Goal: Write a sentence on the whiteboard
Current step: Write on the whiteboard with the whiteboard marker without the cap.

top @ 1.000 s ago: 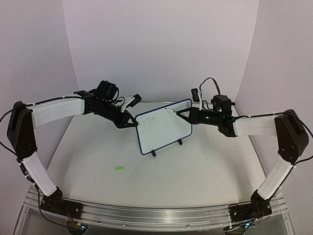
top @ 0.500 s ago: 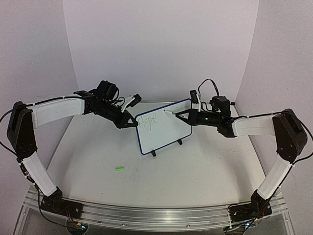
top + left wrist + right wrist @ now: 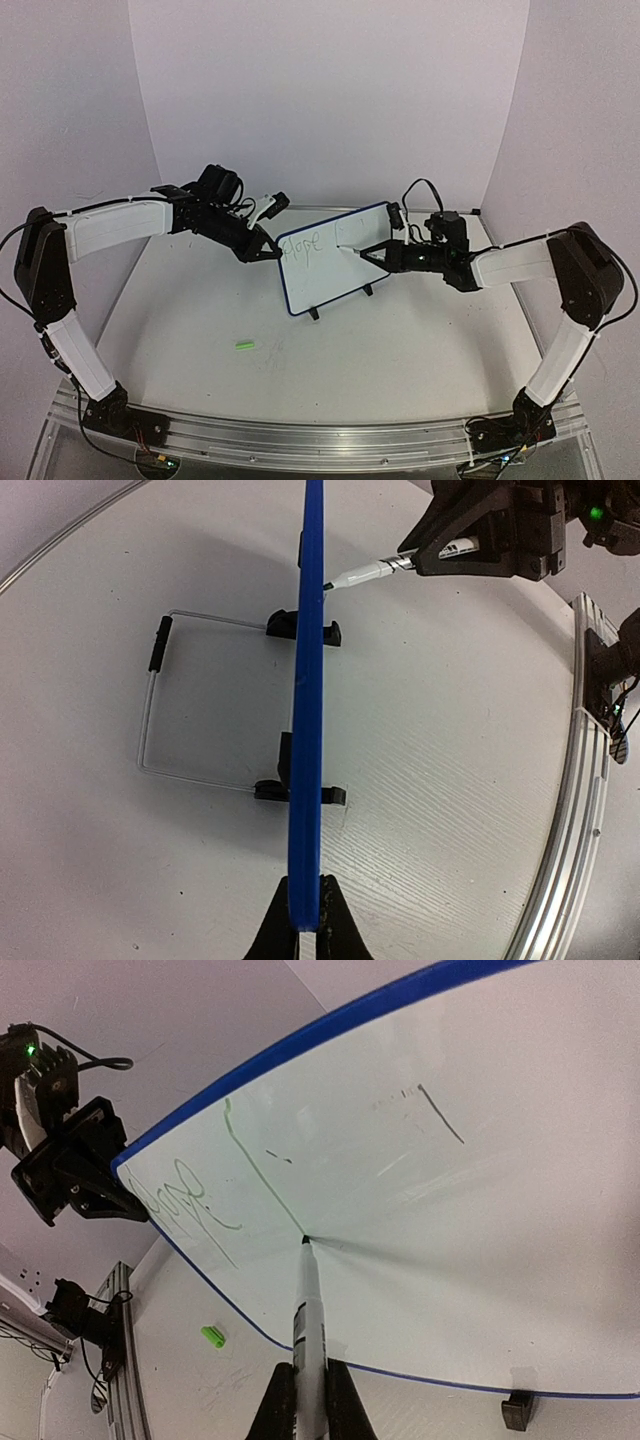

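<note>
The whiteboard (image 3: 335, 262) stands tilted on its wire stand (image 3: 150, 710) mid-table, with a green scribbled word at its upper left. My left gripper (image 3: 270, 248) is shut on the board's left rim, seen edge-on as a blue strip (image 3: 308, 730) between the fingers (image 3: 306, 920). My right gripper (image 3: 385, 252) is shut on a marker (image 3: 306, 1310). The marker's tip touches the board's face (image 3: 420, 1190) at the lower end of a long slanting stroke. From the left wrist view the marker (image 3: 365, 573) meets the board from the right.
A green marker cap (image 3: 245, 345) lies on the table in front of the board, left of centre; it also shows in the right wrist view (image 3: 212, 1336). The stand's black feet (image 3: 314, 313) rest on the table. A metal rail (image 3: 300, 440) runs along the near edge.
My right gripper has moved down the board, drawing a long stroke with the marker. The left gripper and the board have stayed put.
</note>
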You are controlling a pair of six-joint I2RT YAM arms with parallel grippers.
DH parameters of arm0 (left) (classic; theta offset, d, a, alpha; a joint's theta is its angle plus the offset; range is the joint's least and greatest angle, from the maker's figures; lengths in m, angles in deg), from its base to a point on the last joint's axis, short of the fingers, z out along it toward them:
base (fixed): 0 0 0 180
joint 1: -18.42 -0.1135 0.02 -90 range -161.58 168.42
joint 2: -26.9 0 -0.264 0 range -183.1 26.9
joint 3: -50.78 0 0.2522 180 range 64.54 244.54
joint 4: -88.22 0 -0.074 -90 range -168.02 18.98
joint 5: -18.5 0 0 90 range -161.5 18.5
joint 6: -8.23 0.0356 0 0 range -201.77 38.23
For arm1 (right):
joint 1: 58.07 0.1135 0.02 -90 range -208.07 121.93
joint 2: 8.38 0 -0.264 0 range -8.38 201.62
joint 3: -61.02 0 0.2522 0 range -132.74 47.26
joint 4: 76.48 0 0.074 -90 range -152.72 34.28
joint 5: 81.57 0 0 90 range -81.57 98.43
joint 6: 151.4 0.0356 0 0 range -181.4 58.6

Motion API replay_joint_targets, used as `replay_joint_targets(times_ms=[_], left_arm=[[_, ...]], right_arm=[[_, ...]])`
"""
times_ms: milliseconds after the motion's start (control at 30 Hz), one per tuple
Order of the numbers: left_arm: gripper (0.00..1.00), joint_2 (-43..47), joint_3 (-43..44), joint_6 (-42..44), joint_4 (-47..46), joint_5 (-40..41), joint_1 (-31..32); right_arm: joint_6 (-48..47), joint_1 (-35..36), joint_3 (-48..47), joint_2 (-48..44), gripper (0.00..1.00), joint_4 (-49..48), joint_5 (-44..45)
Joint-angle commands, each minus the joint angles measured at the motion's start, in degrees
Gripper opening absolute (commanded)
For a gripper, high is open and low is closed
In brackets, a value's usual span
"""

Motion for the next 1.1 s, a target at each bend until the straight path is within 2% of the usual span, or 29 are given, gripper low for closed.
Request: replay_joint_targets(times_ms=[0, 333, 533, 767, 1067], left_arm=[[0.0, -1.56, 0.91, 1.74, 2.57, 2.23, 0.39], [0.0, -1.96, 1.0, 1.77, 2.52, 2.16, 0.39], [0.0, -2.08, 1.01, 1.63, 2.53, 1.97, 0.39], [0.0, -1.91, 1.0, 1.64, 2.5, 1.88, 0.39], [0.0, -2.07, 1.0, 1.63, 2.59, 1.97, 0.39]], right_arm=[[-0.18, -0.12, 0.39, 1.35, 0.0, -1.54, 0.51], [0.53, 0.45, -0.73, 0.48, 0.0, -1.53, -3.17], [1.9, 0.67, -0.69, -3.1, 0.0, -2.61, -4.2], [2.84, 0.66, 0.16, -6.97, 0.0, -3.5, -2.49], [2.24, 0.72, -2.21, -3.83, 0.0, -2.79, 0.63]])
